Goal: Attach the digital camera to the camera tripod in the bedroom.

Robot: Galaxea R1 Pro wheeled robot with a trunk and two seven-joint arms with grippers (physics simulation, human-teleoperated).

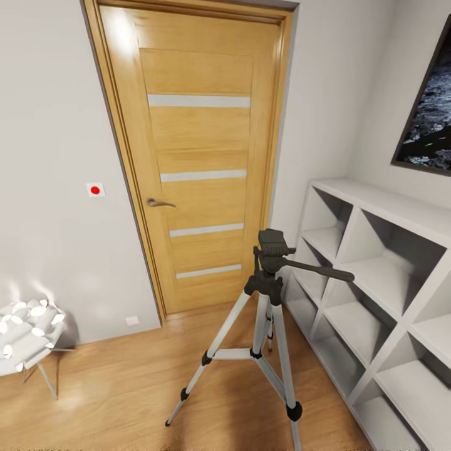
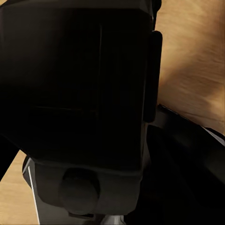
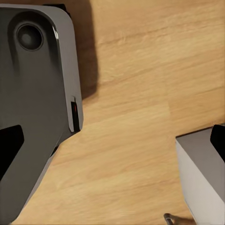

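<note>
Left wrist view taken up by a large black boxy mass [image 2: 75,79] held very close to the lens, above a grey rounded part of the robot with a round knob [image 2: 78,190]; possibly the digital camera in that claw, but too dark and near to confirm, and claw state cannot be told. Right wrist view: grey rounded robot body panel [image 3: 37,93] toward 9 o'clock, light wood plank floor [image 3: 136,117] beyond, a pale grey box edge [image 3: 201,178] toward 4 o'clock; black fingertips at the left and right edges, wide apart, so right claw is open. Head view: silver-legged camera tripod with black joints, black head and long black pan handle [image 1: 269,313] standing upright on the floor, just below centre toward 5 o'clock, legs spread, handle pointing toward 3 o'clock. Tripod head plate bare; nothing mounted on it. White open shelving unit [image 1: 382,300] just beside the tripod at 4 o'clock; wooden door with pale horizontal strips [image 1: 200,156] behind at 12 o'clock; small white padded chair [image 1: 28,341] at 8 o'clock. Judged status: bedroom reached, tripod found and facing the robot; attachment not yet done; approach, alignment over the head plate and seating of the camera left.
</note>
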